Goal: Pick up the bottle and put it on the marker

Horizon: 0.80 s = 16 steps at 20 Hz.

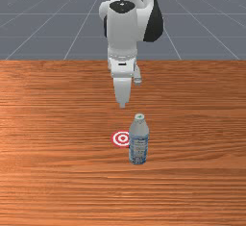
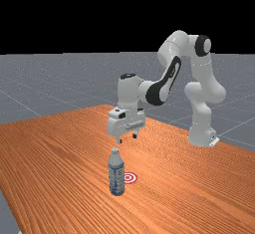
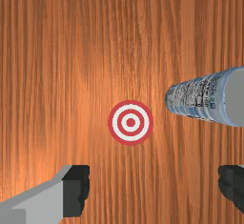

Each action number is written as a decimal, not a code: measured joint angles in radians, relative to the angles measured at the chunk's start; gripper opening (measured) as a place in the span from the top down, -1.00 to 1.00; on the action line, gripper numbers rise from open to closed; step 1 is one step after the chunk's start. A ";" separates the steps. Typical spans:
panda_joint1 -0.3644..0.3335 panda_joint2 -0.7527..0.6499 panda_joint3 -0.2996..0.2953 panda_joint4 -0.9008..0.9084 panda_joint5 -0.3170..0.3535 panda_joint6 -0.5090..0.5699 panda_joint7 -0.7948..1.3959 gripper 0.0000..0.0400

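1. The blue-and-white plastic bottle (image 1: 138,147) stands beside the flat, round red-and-white marker (image 1: 121,138), farther from the worktop's (image 1: 57,105) arm-side edge.
2. Tool (image 2: 127,138): wide, holding nothing.
3. Grasp, lift, placing: all 3 undone.

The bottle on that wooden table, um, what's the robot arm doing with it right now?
Nothing is being handled at this moment. The gripper is open and hangs above the table, holding nothing. The bottle stands upright beside the red and white round marker, not on it. The task is to pick the bottle up and put it on that marker, and neither step is done.
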<state>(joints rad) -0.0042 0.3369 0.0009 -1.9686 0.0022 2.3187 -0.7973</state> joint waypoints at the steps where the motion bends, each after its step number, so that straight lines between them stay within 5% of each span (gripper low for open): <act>1: 0.001 -0.001 -0.001 -0.003 0.000 0.006 0.005 -1.00; 16: 0.000 -0.003 0.000 -0.001 0.000 -0.002 0.000 -1.00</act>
<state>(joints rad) -0.0044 0.3341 0.0008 -1.9695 0.0025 2.3168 -0.7973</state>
